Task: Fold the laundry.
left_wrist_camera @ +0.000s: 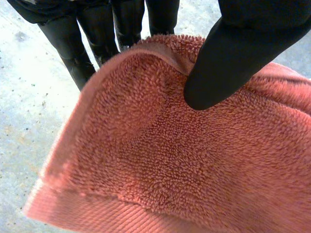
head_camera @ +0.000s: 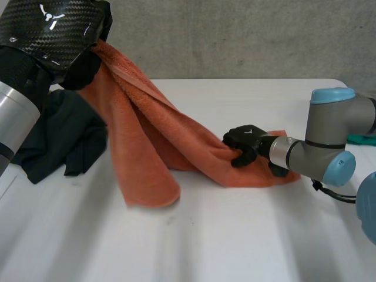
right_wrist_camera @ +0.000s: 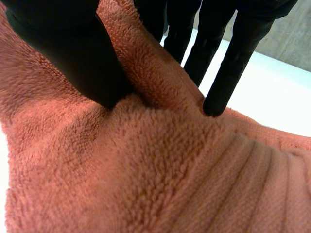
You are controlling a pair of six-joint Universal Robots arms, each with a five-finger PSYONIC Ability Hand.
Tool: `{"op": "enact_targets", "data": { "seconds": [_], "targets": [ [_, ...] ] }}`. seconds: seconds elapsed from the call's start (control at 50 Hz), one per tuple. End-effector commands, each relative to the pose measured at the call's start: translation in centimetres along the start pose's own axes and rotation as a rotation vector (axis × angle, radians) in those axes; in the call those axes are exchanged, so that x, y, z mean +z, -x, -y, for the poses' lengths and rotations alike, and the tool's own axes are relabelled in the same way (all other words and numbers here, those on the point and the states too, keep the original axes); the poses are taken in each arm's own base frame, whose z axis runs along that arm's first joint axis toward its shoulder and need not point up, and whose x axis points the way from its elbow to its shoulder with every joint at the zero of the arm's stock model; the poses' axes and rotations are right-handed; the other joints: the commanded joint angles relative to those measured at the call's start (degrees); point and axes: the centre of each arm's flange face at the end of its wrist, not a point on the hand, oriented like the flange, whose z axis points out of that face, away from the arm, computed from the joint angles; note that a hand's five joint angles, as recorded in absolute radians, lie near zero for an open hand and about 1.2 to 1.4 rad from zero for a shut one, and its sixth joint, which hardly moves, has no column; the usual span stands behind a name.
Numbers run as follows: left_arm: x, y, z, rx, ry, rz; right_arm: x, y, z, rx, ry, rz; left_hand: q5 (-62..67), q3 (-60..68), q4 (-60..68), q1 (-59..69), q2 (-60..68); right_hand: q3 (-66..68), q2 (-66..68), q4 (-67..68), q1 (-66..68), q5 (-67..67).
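No readable text; white three-pronged emblem point(head_camera: 51, 16) on carbon-fibre casing point(head_camera: 32, 38).

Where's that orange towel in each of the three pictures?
Head view: orange towel drapes from raised left hand to right hand.
Left wrist view: towel pinched under left hand's thumb.
Right wrist view: towel pinched between right hand's thumb and fingers.
Shared landmark: concrete wall.

The near half of the counter point(head_camera: 205, 247) lies bare, and a hand could sweep across it from side to side. Across the middle the orange towel point(head_camera: 147, 147) slants as a barrier: the left hand point(head_camera: 82, 70) holds one end up high, the right hand point(head_camera: 244, 145) pinches the other end low on the counter. A dark garment heap point(head_camera: 59, 138) blocks the left side just beside the hanging towel — the far strip behind the right hand is open.
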Motion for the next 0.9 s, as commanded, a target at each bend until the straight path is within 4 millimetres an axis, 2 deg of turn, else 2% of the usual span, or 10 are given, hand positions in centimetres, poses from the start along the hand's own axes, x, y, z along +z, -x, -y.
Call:
{"op": "enact_targets", "data": {
  "seconds": [0.02, 0.12, 0.2, 0.34, 0.48, 0.58, 0.62, 0.72, 0.8, 0.9],
  "targets": [
    [0.3, 0.2, -0.4, 0.025, 0.009, 0.008, -2.6, -1.1, 5.0, -0.085, -0.098, -0.094, 13.3, 11.7, 11.3, 15.8, 11.3, 16.3, 15.1, 16.1, 17.2, 17.1],
    [0.7, -0.3, -1.7, 0.090, 0.048, -0.007, -11.1, -3.9, 10.4, -0.344, -0.146, -0.327, 13.3, 11.7, 11.3, 15.8, 11.3, 16.3, 15.1, 16.1, 17.2, 17.1],
    [0.8, -0.4, -3.7, 0.151, 0.124, 0.002, -16.1, -2.9, 12.0, -0.503, -0.102, -0.421, 13.3, 11.7, 11.3, 15.8, 11.3, 16.3, 15.1, 16.1, 17.2, 17.1],
    [0.3, -2.1, -8.8, 0.146, 0.294, -0.063, -19.2, 0.8, 9.6, -0.524, 0.097, -0.369, 13.3, 11.7, 11.3, 15.8, 11.3, 16.3, 15.1, 16.1, 17.2, 17.1],
    [0.9, -5.6, -15.1, 0.122, 0.456, -0.174, -18.0, 0.6, 6.3, -0.536, 0.269, -0.343, 13.3, 11.7, 11.3, 15.8, 11.3, 16.3, 15.1, 16.1, 17.2, 17.1],
    [6.1, -5.2, -18.2, 0.176, 0.423, -0.093, -14.0, -3.9, 5.6, -0.595, 0.218, -0.468, 13.3, 11.7, 11.3, 15.8, 11.3, 16.3, 15.1, 16.1, 17.2, 17.1],
    [8.1, -4.5, -17.8, 0.202, 0.374, -0.031, -13.0, -5.2, 6.3, -0.627, 0.161, -0.531, 13.3, 11.7, 11.3, 15.8, 11.3, 16.3, 15.1, 16.1, 17.2, 17.1],
    [15.2, 0.7, -11.0, 0.296, 0.015, 0.316, -10.9, -6.9, 13.3, -0.782, -0.251, -0.768, 13.3, 11.7, 11.3, 15.8, 11.3, 16.3, 15.1, 16.1, 17.2, 17.1],
    [16.3, 1.8, -7.5, 0.290, -0.172, 0.432, -10.8, -6.6, 16.2, -0.803, -0.511, -0.860, 13.3, 11.7, 11.3, 15.8, 11.3, 16.3, 15.1, 16.1, 17.2, 17.1],
    [14.7, -1.3, -8.6, 0.269, -0.114, 0.348, -11.0, -5.3, 15.4, -0.750, -0.519, -0.819, 13.3, 11.7, 11.3, 15.8, 11.3, 16.3, 15.1, 16.1, 17.2, 17.1]
  ]
}}
